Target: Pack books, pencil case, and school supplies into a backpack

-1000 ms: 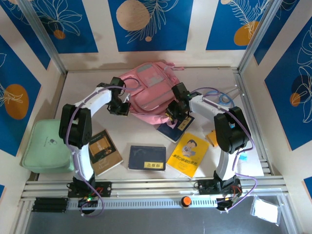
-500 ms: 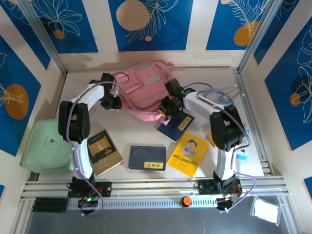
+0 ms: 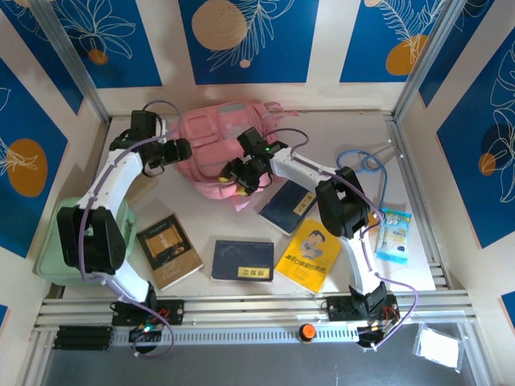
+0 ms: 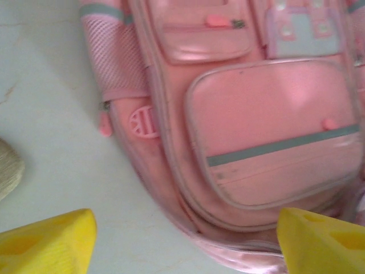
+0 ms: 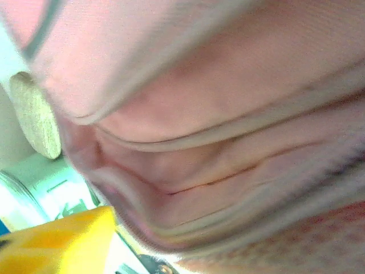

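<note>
Backpack (image 3: 211, 143) | just ahead of left tool (image 4: 185, 221), spread apart | against right tool (image 3: 240, 173), spread unclear

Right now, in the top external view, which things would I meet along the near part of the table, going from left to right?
mint green pouch → brown book → navy book → yellow book → blue and white packet
</note>
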Robot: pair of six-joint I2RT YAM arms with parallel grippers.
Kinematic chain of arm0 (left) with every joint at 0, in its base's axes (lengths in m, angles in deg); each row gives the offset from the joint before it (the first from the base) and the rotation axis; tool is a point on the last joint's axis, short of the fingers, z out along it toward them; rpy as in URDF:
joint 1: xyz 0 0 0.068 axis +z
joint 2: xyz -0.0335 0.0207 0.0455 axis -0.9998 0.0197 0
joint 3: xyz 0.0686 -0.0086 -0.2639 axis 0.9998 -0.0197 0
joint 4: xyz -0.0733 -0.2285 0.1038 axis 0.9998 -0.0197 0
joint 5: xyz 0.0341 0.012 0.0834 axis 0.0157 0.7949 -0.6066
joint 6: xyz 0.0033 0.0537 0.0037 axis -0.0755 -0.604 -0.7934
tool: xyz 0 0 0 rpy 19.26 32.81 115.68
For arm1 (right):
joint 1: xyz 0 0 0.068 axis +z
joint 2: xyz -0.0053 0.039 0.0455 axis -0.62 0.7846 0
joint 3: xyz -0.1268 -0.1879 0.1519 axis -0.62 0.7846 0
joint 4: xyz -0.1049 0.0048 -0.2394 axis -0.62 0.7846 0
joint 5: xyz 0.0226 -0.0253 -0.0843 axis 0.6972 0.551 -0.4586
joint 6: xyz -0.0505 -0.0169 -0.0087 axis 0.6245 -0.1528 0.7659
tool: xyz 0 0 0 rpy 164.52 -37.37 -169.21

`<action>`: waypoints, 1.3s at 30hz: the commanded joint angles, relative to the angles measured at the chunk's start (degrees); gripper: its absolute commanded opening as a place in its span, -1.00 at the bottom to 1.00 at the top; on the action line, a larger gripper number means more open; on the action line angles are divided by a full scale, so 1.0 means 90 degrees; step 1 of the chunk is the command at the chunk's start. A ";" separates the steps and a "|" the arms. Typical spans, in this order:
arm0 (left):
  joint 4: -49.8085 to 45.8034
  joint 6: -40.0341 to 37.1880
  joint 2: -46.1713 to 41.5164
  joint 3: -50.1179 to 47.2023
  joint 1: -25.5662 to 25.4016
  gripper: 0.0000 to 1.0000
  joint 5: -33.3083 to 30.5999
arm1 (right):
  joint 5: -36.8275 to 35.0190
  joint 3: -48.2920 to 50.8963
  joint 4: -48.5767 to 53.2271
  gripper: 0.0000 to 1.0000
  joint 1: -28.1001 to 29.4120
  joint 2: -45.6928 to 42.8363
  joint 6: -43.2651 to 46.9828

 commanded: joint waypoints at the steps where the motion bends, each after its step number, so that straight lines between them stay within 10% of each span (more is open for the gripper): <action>1: 0.0431 -0.0066 -0.0185 -0.0204 0.0040 0.74 0.1259 | -0.1110 0.0828 -0.0857 0.60 0.0074 -0.1355 0.1455; 19: 0.1159 0.0377 0.0217 -0.0064 -0.1372 0.99 0.1905 | -0.1496 0.4229 -0.0871 0.47 -0.1146 -0.3264 0.0325; 39: 0.1013 0.0725 0.1595 0.0901 -0.2738 0.96 0.1813 | -0.1175 0.3274 -0.0643 0.42 -0.2223 -0.1651 0.2143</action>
